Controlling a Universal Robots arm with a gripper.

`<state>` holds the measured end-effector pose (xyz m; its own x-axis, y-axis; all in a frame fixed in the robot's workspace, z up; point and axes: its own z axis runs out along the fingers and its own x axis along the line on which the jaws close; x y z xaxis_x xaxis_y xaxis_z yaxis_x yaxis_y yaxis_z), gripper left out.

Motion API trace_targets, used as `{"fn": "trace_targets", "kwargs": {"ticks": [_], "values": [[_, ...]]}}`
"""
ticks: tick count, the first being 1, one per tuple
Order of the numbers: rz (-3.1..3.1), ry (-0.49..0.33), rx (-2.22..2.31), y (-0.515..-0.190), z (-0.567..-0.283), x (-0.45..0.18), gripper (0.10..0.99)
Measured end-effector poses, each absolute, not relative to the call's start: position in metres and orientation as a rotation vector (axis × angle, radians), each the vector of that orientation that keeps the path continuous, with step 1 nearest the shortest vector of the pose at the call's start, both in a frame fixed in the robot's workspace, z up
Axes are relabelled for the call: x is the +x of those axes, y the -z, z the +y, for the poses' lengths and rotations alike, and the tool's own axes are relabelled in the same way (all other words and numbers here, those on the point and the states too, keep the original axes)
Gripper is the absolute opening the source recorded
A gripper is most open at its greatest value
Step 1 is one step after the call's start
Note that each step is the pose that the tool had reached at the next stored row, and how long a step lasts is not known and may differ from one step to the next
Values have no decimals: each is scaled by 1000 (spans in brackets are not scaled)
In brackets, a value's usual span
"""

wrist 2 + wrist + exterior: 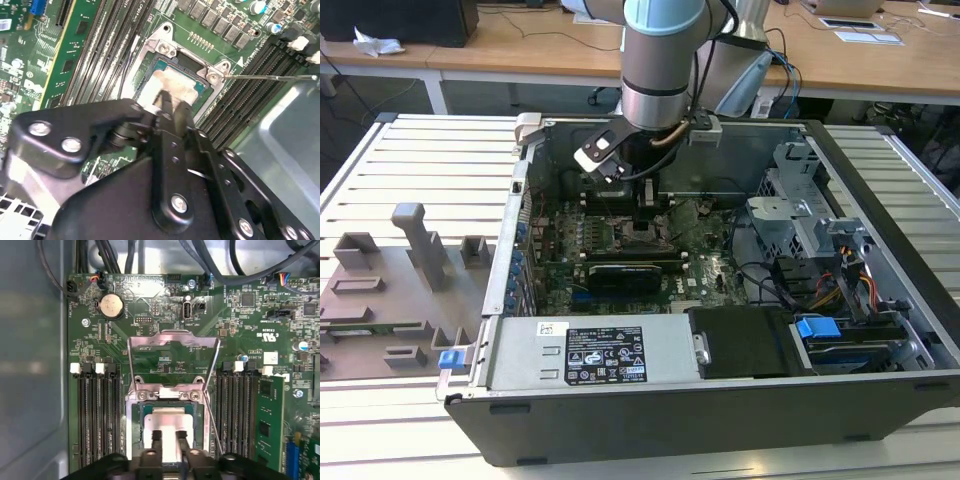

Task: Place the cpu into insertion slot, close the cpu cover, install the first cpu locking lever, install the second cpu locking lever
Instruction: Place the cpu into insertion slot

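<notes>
Two fingers (157,436) of the gripper (170,438) stand slightly parted, clasping nothing, tips just over the cpu (167,416). It lies flat in the socket (129,426), edges square with the frame. Alongside, the cpu cover (172,336) stands swung open on its hinge.

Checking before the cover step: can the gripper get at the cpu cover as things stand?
Probably yes. The cpu cover is swung open just beyond the socket, nothing lies over it, and the gripper is at the cpu right beside it.
</notes>
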<state>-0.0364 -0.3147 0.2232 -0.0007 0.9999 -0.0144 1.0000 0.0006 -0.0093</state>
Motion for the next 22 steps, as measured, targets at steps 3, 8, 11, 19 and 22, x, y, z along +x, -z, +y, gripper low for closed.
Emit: {"fn": "trace_targets", "kwargs": {"ticks": [3,8,11,19,22], "values": [[2220,26,2218,-230,-315,-36,106],[2220,26,2218,-250,-315,-36,106],[2220,26,2218,-263,-315,-36,106],[2220,25,2218,-302,-314,-36,106],[2220,26,2218,-302,-315,-36,106]]}}
